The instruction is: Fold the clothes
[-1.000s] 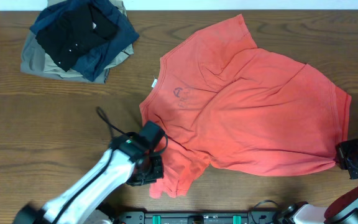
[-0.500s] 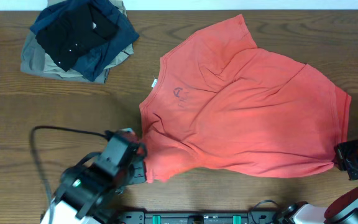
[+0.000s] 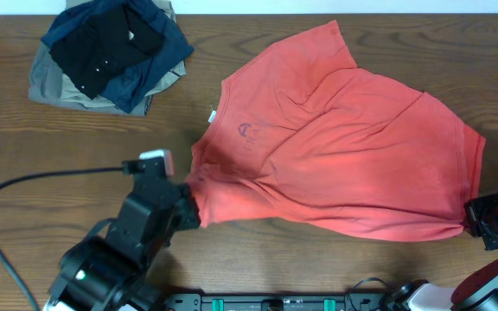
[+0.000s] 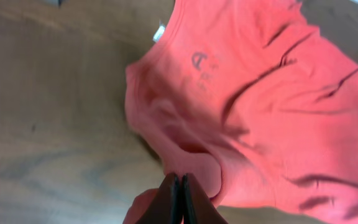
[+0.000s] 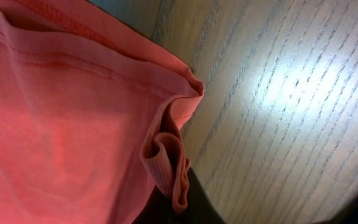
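Currently pinching T-shirt (image 3: 335, 164) at its 8 o'clock edge with left gripper (image 4: 180, 198), fingers closed tight on sleeve fabric; clamping 4 o'clock hem corner with right gripper (image 3: 484, 220), likewise closed on cloth. Probably lifting its left edge to fold it.

Coral-red short-sleeved T-shirt (image 3: 344, 164), small dark chest logo facing up, lies spread but wrinkled across the table (image 3: 59, 173), centre-right; lower-left edge and right hem corner bunched.

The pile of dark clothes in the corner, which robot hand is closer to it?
Left. The left gripper grips the red shirt at its edge nearest the pile. The right gripper grips the shirt's opposite end, much farther away.
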`<state>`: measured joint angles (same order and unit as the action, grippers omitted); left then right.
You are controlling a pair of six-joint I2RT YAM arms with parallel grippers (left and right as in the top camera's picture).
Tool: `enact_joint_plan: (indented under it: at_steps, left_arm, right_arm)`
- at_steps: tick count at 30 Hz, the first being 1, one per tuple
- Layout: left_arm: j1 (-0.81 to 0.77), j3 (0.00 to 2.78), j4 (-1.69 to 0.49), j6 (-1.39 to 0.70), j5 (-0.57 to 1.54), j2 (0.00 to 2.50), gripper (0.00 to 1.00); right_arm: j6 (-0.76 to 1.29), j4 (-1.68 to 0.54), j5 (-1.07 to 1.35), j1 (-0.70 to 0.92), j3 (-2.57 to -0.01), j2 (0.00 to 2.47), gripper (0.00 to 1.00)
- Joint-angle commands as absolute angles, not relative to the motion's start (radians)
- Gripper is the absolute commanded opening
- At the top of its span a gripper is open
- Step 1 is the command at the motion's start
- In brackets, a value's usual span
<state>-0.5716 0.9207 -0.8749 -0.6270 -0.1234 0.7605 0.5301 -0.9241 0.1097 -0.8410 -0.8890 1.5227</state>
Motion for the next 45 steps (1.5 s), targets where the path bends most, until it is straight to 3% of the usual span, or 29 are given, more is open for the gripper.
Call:
enact_joint_plan:
  at_steps: [1, 17, 24, 45]
  left_arm:
    - [-0.573, 0.913, -0.823, -0.598, -0.178, 0.821, 0.06]
    - [-0.572, 0.913, -0.406, -0.594, -0.516, 1.238, 0.06]
    - [-0.561, 0.913, -0.209, -0.531, -0.525, 1.365, 0.06]
    - [-0.477, 0.913, 0.057, -0.532, -0.506, 1.583, 0.06]
  right_arm:
    - [0.519, -0.92, 0.113, -0.85, -0.906, 1.509, 0.01]
    - [0.545, -0.778, 0.186, -0.85, -0.906, 1.509, 0.01]
    - [0.544, -0.698, 0.222, -0.839, -0.906, 1.509, 0.01]
    - [0.546, -0.517, 0.096, -0.69, -0.903, 1.51, 0.01]
